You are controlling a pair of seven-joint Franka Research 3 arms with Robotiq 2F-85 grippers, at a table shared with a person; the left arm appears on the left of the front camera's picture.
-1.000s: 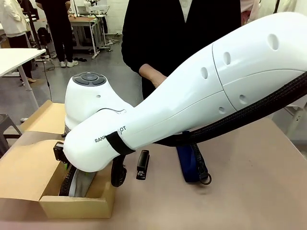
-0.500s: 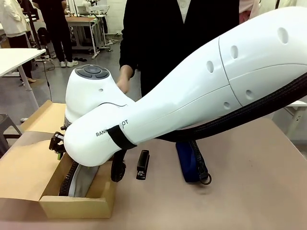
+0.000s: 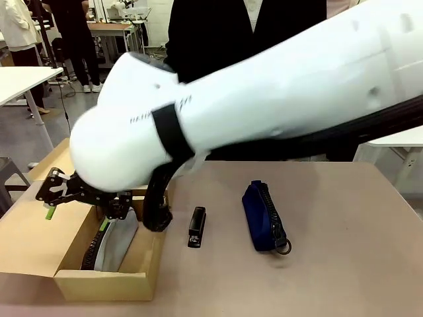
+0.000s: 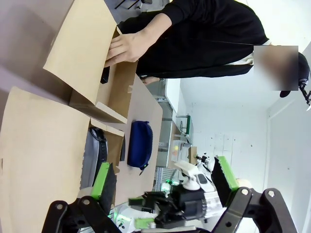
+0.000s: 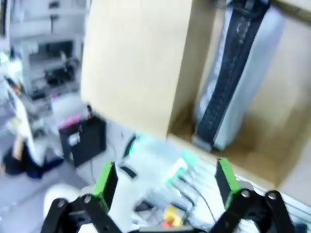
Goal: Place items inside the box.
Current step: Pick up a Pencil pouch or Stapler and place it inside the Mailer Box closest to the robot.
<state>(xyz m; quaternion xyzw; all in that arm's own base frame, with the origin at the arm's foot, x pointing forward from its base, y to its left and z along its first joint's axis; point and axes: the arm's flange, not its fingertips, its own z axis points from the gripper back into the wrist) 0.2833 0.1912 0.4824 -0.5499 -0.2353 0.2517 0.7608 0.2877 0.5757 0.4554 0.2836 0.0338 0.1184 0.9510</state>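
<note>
Tan tabletop [image 3: 344,251] w/ workshop benches behind; person in black [image 3: 238,39] at far side. Cardboard box [image 3: 106,285] sits at robot's left, brown corrugated, flaps folded out. Grey zip pouch [image 3: 119,243] w/ dark zipper lies in the near compartment, slanted against its wall. Black stapler [image 3: 196,226] lies on tabletop just beside box. Navy zip pouch [image 3: 263,212] is further right, apart from stapler, zipper up, ring pull at near end. Right pincer [image 3: 76,210] hangs over box's left flap, released, nothing btwn pads. Right arm [image 3: 277,99], big white bulk, blocks far half of box in front view. Left pincer [image 4: 163,179] spread wide, empty. In its wrist view person's hand [image 4: 127,46] rests on far flap.
</note>
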